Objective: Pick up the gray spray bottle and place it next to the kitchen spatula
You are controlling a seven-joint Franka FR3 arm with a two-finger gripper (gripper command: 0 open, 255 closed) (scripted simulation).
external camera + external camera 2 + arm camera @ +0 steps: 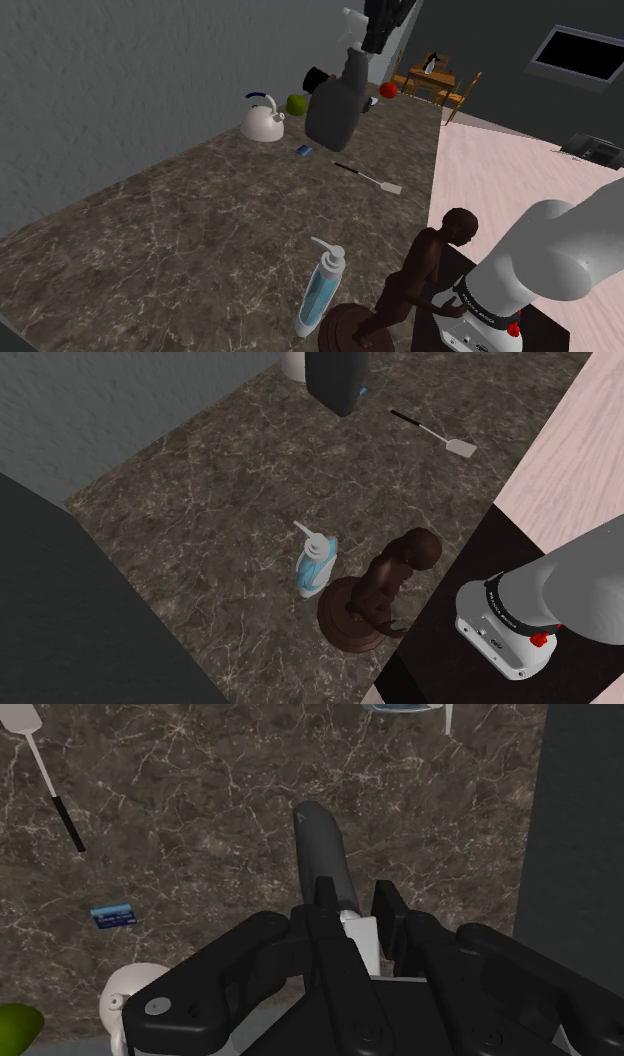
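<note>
The gray spray bottle [335, 105] hangs in the air above the far part of the dark marble counter [180, 230], with my gripper [368, 42] shut on its whitish head. Looking along the hand, the bottle's body [322, 849] points away from me toward the counter, and the black fingers [326, 901] clasp its top. The bottle's lower end [335, 377] also shows in the second exterior view. The spatula [370, 178], with a black handle and a white blade, lies flat on the counter below the bottle and toward the counter's floor-side edge [440, 434] [40, 774].
A white kettle [262, 120], a green apple [296, 103], a black object [318, 77] and a small blue card [305, 150] sit near the wall. A blue pump bottle [322, 285] and a brown figurine [420, 275] stand near my stand. Pale floor [520, 170] lies past the counter edge.
</note>
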